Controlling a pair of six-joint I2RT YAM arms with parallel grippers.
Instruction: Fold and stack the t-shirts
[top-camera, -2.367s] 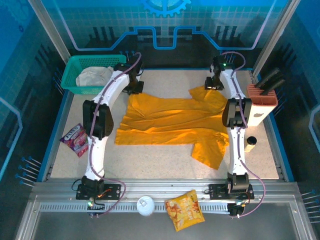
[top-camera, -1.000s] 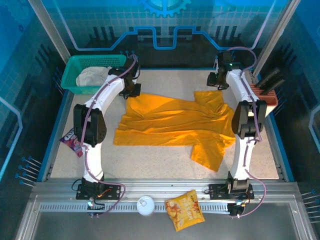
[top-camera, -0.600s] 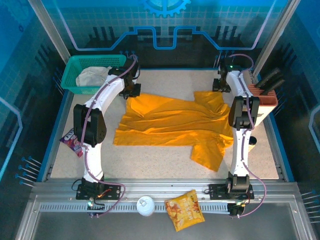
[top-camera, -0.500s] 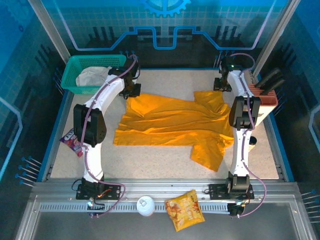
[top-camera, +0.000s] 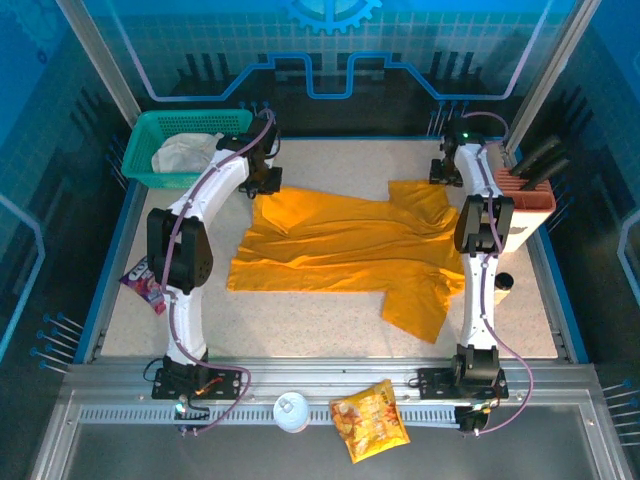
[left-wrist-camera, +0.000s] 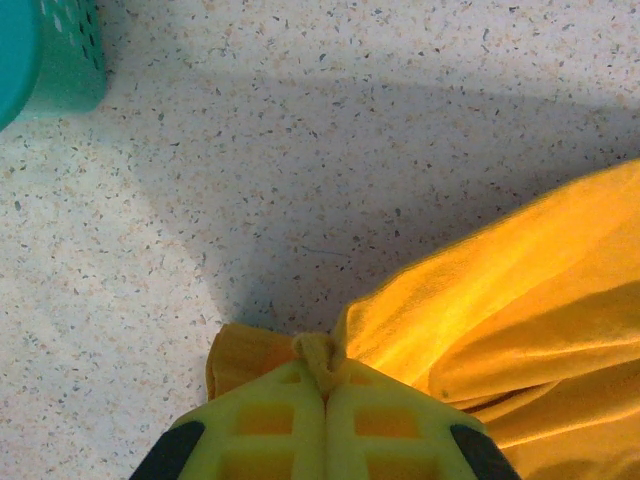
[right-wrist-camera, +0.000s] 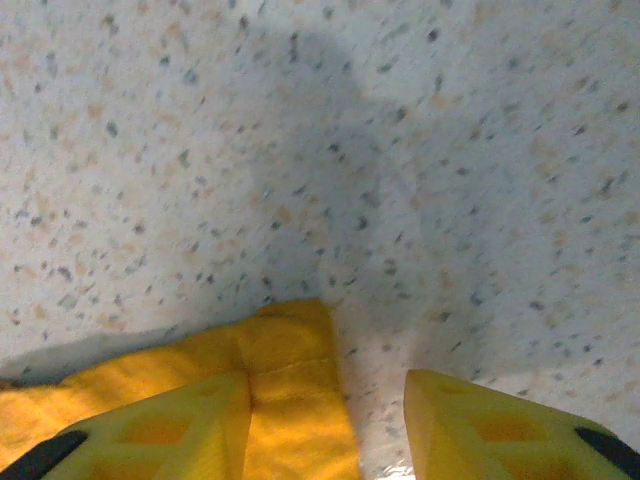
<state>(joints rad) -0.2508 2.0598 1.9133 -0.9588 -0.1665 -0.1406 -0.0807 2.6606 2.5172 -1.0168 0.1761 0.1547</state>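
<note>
Main risk sits at the right gripper (right-wrist-camera: 328, 395): jaws spread, with only the very corner of the mustard t-shirt (top-camera: 345, 245) lying against the inner face of one finger (right-wrist-camera: 170, 430), and bare table (right-wrist-camera: 420, 150) only beside the other. Liable, on closing here, to catch a thin edge or nothing at all (a judgement from the wrist view, not a certainty). Liable then to lift the far hem on one side only and drag the shirt askew.

Second risk at the left gripper (left-wrist-camera: 322, 385): pressed together on a small bunched tuft of the same shirt. Little cloth past the tips, easily lost under a hard pull.

Third risk: wrinkles across the body and one sleeve splayed toward the near edge, likely to give a crooked fold without smoothing.

Mustard shirt spread flat across the middle of the table, one far corner at each gripper. Off-white t-shirt (top-camera: 185, 152) crumpled in the teal mesh basket (top-camera: 143, 140) at the far left, not yet part of any stack.

Both arms stretched far out from the bases at the near edge. Left arm arched up and over to the shirt's far-left corner, just beside the basket, wrist tipped down to the table. Right arm nearly straight along the right side — elbow raised, wrist bent down at the far-right corner.
</note>
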